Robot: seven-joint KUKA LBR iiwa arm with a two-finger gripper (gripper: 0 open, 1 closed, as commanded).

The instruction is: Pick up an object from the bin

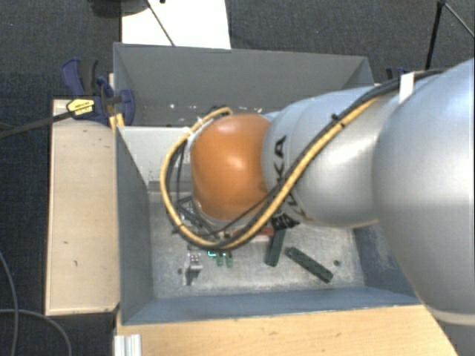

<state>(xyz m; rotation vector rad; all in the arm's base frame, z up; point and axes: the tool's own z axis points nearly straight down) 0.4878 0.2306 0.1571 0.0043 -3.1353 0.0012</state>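
two dark sticks (310, 264) lie right of pincer (194, 265), apart; pincer state: cannot tell.

Dark carpet (44, 21) covers the floor (a black cable (30, 124) trails across it).

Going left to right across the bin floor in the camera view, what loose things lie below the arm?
small silver metal piece → small green piece → dark tilted stick → dark slanting bar

Near the front wall of the grey metal bin (137, 221), a short dark bar (274, 246) lies just left of a longer dark bar (309, 265); a small grey metal piece (193, 271) lies well left of both.
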